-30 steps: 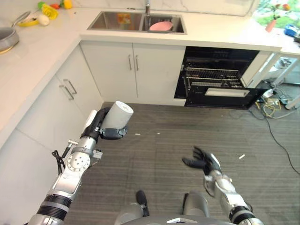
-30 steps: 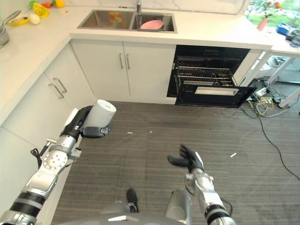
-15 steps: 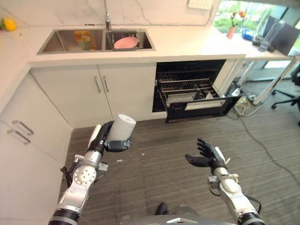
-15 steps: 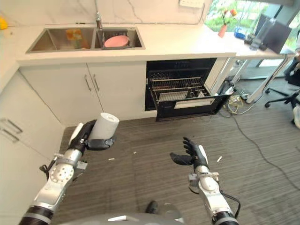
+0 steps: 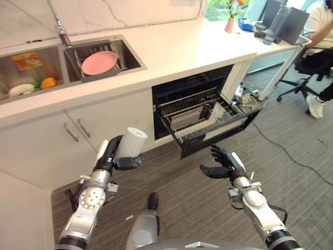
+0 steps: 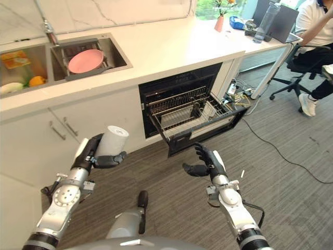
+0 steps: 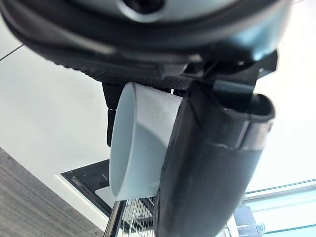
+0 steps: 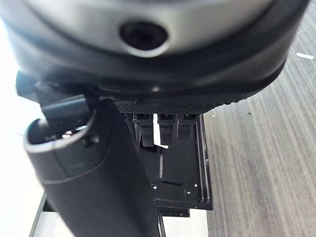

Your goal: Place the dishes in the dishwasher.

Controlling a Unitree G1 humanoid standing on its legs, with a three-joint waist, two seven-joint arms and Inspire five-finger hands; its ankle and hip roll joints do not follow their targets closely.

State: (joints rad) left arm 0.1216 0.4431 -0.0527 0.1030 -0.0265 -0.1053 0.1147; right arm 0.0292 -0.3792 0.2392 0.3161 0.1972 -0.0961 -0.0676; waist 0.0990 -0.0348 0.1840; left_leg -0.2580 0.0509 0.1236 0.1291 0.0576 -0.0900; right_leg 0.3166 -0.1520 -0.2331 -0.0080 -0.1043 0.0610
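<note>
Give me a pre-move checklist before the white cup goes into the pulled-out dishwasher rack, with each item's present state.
1. Grip on the white cylindrical cup: ok; the left hand has fingers and thumb curled round it.
2. Cup attitude: ok; upside down, leaning slightly.
3. Black dishwasher open, with wire rack pulled out: ok.
4. Free room in the rack: ok; it looks empty.
5. Right hand free to help: ok; open, holding nothing, in front of the rack.
6. Dishes left to load: not ok; a pink round plate lies in the steel sink.
</note>
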